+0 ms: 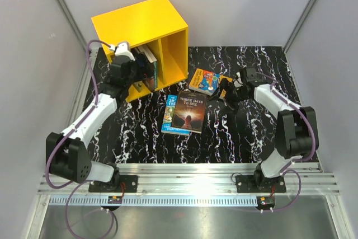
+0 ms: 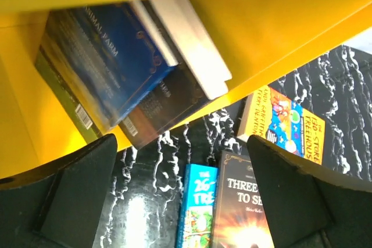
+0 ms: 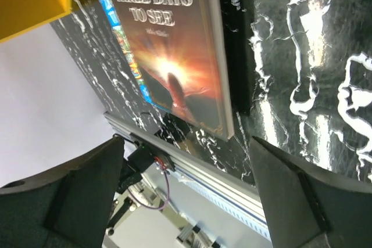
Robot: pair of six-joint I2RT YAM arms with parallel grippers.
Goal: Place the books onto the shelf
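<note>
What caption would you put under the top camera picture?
Left gripper open at the yellow shelf, books inside; more books wait on the black table.

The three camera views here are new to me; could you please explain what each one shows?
Two robot arms are bolted at the near edge of a marbled black table. The top view looks down from behind them; the other two come from wrist cameras, the dark shapes being each arm's own fingers. The left gripper is open at the yellow shelf, where several books lean in its left-hand compartment. The right gripper is open too, holding nothing. On the table lie Three Days to See, a blue book partly under it, and an orange-yellow book.
</note>
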